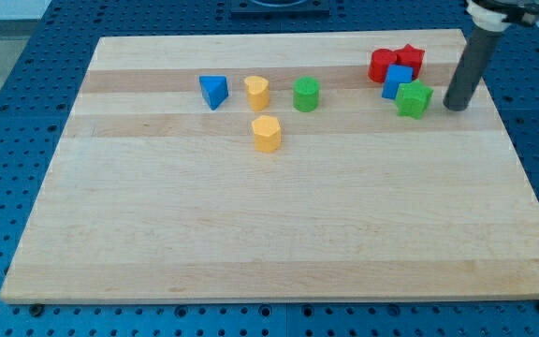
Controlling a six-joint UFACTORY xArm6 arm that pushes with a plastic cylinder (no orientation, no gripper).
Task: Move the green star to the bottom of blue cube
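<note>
tabletop: green star [415,98] (left of) my tip [455,106]

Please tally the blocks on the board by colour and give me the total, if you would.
Red: 2, the red cylinder and the red star
Blue: 2, the blue cube and the blue triangle
Green: 2, the green star and the green cylinder
Yellow: 2, the yellow heart and the yellow hexagon
Total: 8
</note>
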